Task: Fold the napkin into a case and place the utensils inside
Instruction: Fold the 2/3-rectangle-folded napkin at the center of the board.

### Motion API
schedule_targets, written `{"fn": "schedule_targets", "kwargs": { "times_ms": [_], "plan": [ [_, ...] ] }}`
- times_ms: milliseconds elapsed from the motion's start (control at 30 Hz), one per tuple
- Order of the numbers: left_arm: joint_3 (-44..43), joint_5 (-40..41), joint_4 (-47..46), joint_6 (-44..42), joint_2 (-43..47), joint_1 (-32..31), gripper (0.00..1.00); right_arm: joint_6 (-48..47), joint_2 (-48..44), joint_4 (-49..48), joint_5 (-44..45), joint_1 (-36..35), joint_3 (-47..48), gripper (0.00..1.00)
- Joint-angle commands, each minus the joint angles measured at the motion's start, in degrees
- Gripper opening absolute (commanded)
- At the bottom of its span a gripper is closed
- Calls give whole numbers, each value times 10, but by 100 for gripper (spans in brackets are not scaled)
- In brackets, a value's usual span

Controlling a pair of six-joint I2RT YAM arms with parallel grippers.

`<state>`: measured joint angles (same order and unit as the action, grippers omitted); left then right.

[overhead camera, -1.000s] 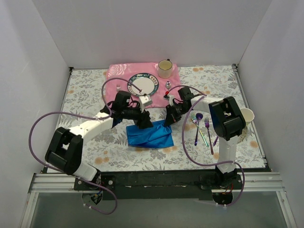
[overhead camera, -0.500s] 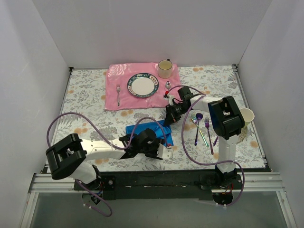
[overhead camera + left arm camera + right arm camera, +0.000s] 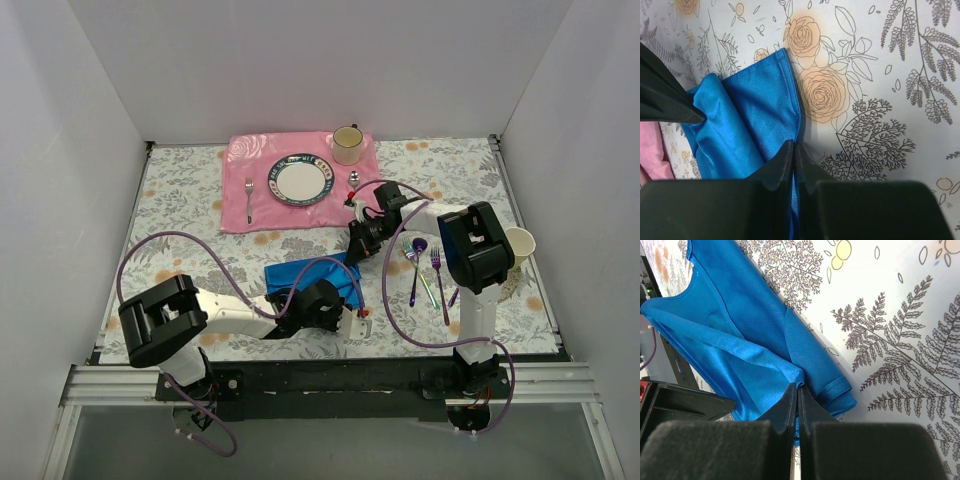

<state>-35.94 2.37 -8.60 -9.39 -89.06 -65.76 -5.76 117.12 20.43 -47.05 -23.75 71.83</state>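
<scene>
**Both claws pinched on one blue napkin, utensils lying apart at right**

One counter (image 3: 180, 200) with a floral cover. Two arms on it.

1 pink placemat (image 3: 240, 150) at the far edge, left of centre. It carries 1 plate (image 3: 299, 180), 1 mug (image 3: 347, 145) on its far right corner and 1 silver fork (image 3: 248, 190) left of the plate.

1 napkin (image 3: 295, 275), blue, mid-counter toward the near edge, lying in loose overlapping layers with one puffed fold.

Left claw (image 3: 793, 150) is closed, tips together on the napkin's near right edge. Right claw (image 3: 796, 388) is closed too, nipping a fold at the napkin's far right corner. Each grips the cloth; the two are apart, at opposite ends of the right side.

1 paper cup (image 3: 520, 243) by the right edge.

Utensils (image 3: 428, 280) between the right arm's links, toward the right edge, well apart from the napkin. I count 3 clear iridescent pieces: spoon, fork, one slim greenish one. A fourth short purple bit lies beside them; can't tell what it is.
</scene>
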Motion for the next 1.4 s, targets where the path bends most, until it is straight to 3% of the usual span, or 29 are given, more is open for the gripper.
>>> {"fn": "schedule_targets", "kwargs": {
  "times_ms": [0,167,400,733,1133,1367],
  "plan": [
    [-18,-14,20,35,35,5,0,-13,11,8,21,-1,8,1],
    [-57,-83,72,114,47,69,0,-13,8,8,20,-1,8,1],
    [-127,-243,132,212,34,179,0,-18,7,8,19,-2,4,1],
    [-218,-344,185,307,-70,294,0,-12,6,8,9,-2,8,1],
    [-237,-388,208,346,-146,345,0,2,8,41,-5,2,32,3],
    [-245,-397,213,349,-167,346,0,32,7,64,-40,11,51,23]
  ]
}}
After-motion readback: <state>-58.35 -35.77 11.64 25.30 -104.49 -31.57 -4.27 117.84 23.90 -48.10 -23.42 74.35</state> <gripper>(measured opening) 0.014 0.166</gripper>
